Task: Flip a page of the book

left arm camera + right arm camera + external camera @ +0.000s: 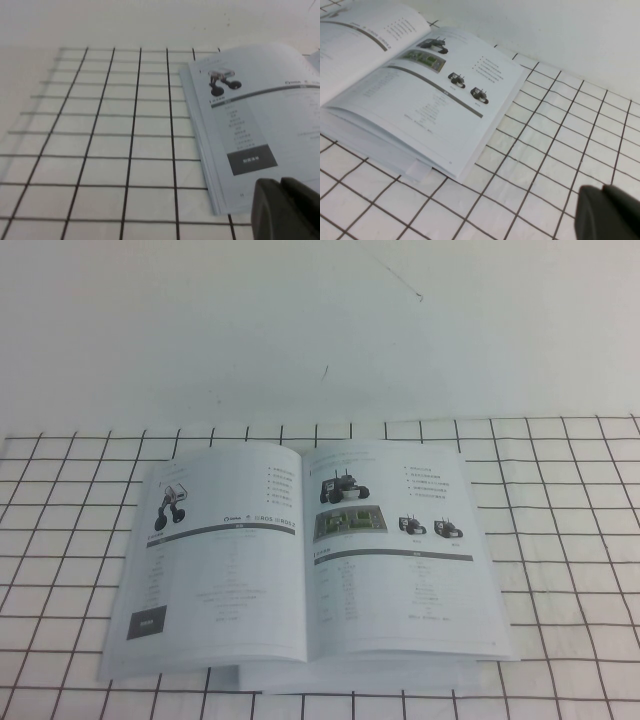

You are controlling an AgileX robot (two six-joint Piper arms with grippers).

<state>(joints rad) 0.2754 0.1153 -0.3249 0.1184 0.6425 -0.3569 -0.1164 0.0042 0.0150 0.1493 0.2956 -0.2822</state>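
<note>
The book lies open and flat on the grid mat in the high view. The page lies flat as the left-hand leaf, showing a wheeled robot and a dark rectangle. The right-hand leaf shows a green-board photo and three robots. Neither gripper shows in the high view. In the left wrist view my left gripper is shut and empty, just off the page's near corner. In the right wrist view my right gripper is shut and empty above the mat, to the right of the book.
The white mat with black grid lines covers the table round the book. A plain white surface lies beyond the mat's far edge. A small slip of paper sticks out under the book's near edge.
</note>
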